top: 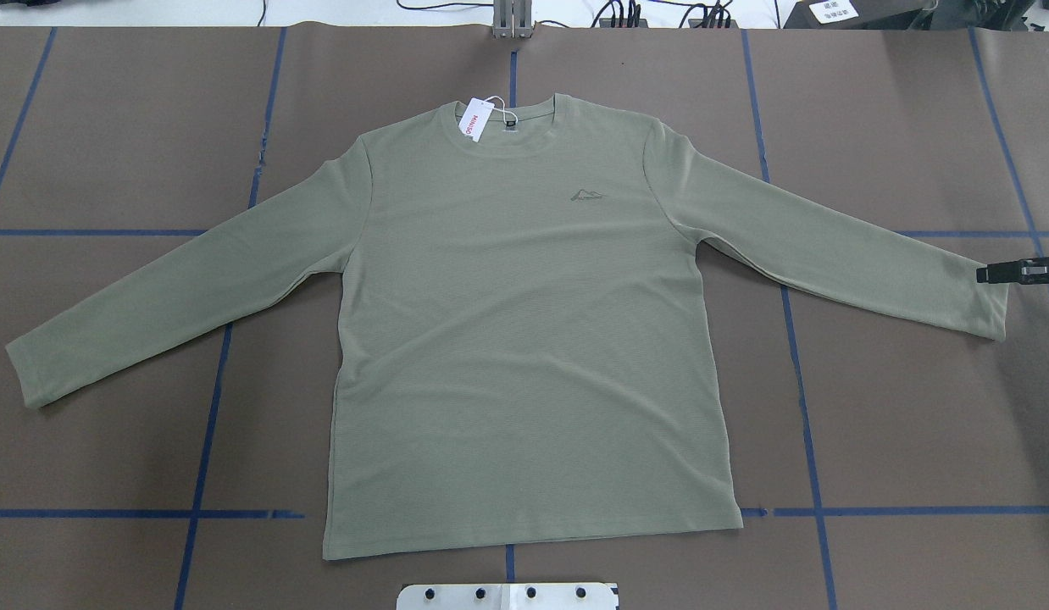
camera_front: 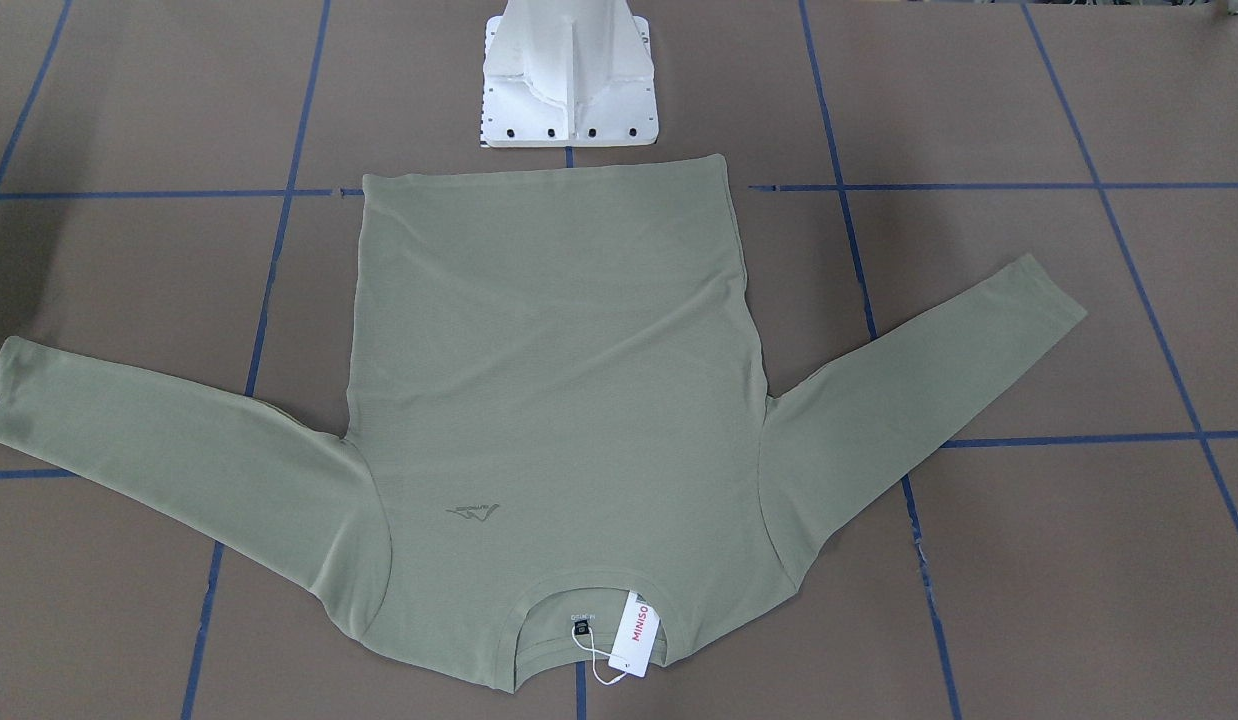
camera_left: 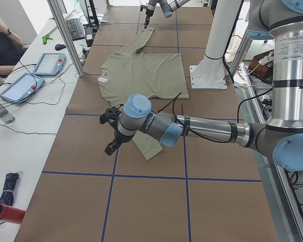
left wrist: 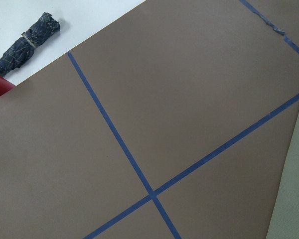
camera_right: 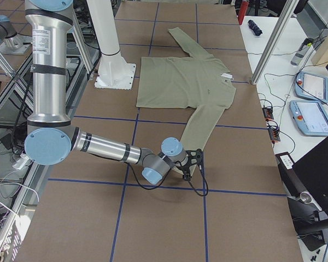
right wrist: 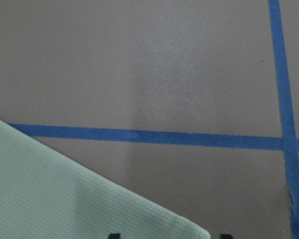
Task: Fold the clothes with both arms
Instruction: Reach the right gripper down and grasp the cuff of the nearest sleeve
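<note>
1 sage-green shirt (top: 524, 339) lies flat, front up, on the brown table (top: 109, 127), both sleeves spread, 1 white hang tag (top: 474, 119) at its neck. 1 arm reaches low, the other is held higher. The right gripper (top: 990, 273) sits at 1 cuff, its fingertips (right wrist: 113, 235) apart and the cuff's corner between them. The left gripper (camera_left: 110, 135) hangs just beyond the other cuff; I cannot tell how far it is open.

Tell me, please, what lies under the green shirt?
Brown table cover with blue tape lines; the lines run under the shirt and vanish there. Whatever else lies beneath the cloth is covered, so I cannot tell.
</note>
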`<action>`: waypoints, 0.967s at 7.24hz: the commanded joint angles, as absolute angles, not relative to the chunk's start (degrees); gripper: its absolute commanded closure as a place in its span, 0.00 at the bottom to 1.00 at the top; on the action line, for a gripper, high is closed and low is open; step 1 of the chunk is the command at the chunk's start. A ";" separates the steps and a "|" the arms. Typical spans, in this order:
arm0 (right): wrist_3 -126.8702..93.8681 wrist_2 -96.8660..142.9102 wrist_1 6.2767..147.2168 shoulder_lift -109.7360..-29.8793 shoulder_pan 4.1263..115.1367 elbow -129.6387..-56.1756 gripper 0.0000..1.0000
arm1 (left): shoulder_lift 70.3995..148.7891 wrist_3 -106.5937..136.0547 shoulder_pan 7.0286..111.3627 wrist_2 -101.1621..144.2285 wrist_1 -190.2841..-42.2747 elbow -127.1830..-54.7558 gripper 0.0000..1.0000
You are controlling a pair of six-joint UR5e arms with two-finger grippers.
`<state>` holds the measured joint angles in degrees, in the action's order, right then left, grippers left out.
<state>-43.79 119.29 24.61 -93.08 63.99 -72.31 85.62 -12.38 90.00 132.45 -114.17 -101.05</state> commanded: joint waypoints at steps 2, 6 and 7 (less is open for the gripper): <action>-43.86 119.18 24.61 -93.08 63.55 -71.98 0.38 | 85.43 -12.39 90.00 132.45 -114.17 -100.99 0.00; -44.12 119.27 24.79 -92.81 63.54 -72.86 1.00 | 85.34 -12.39 90.00 132.45 -114.17 -100.90 0.00; -44.21 119.62 25.57 -92.90 63.72 -75.04 1.00 | 85.34 -12.39 90.00 132.45 -114.95 -100.55 0.00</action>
<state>-44.15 119.34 24.96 -92.88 63.59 -73.27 85.37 -12.39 90.00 132.45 -114.37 -100.80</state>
